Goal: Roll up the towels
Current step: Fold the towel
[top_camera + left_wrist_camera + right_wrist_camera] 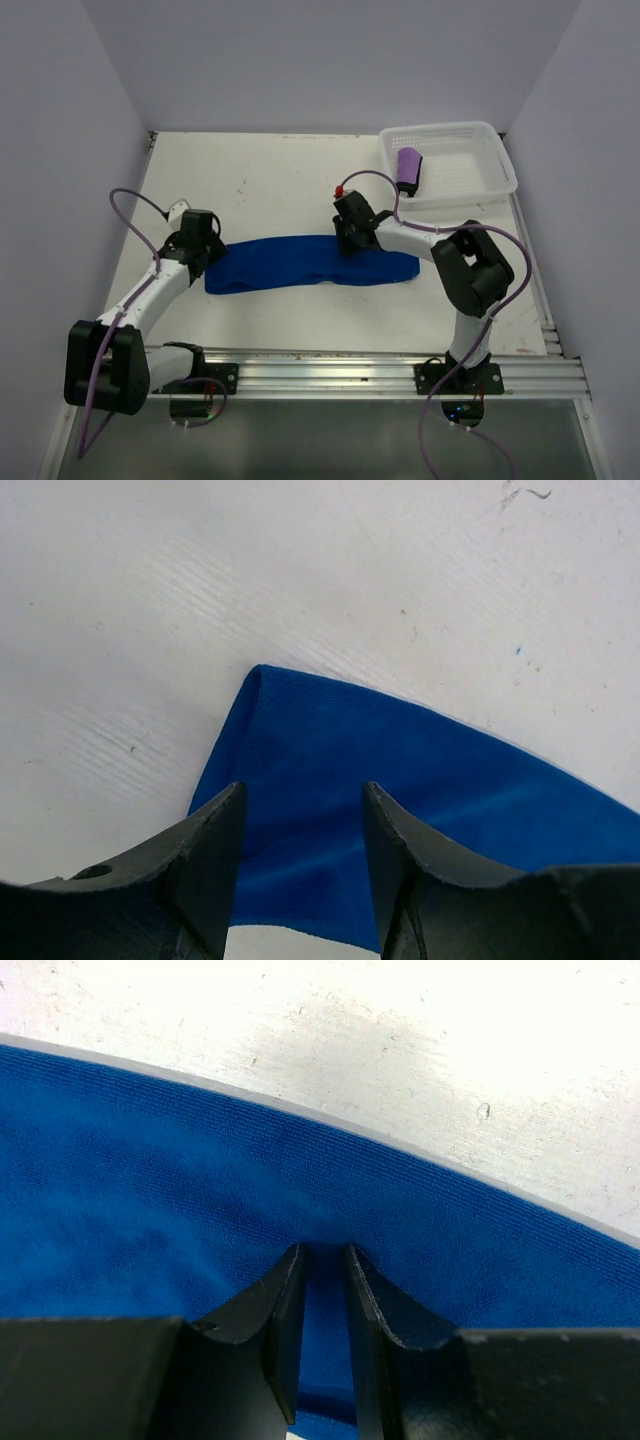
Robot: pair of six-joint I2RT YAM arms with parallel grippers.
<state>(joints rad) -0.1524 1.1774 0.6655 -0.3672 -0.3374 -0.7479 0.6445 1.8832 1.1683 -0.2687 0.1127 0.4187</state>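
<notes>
The bright blue towel [300, 262] lies on the white table as a long flat folded strip. My left gripper [213, 260] hovers over its left end, jaws open and nothing between them; in the left wrist view the blue towel [420, 770] corner shows beyond the left gripper [304, 788]. My right gripper [350, 243] is down on the strip's far edge, right of its middle. In the right wrist view the right gripper [323, 1250] stands narrow, with the blue towel [150, 1180] lying flat beneath its jaws. The dark purple towel [408, 168] sits rolled up in the basket.
A white mesh basket [480, 187] stands at the table's back right corner. Light walls close in the table on the left, back and right. An aluminium rail [330, 375] with both arm bases runs along the near edge.
</notes>
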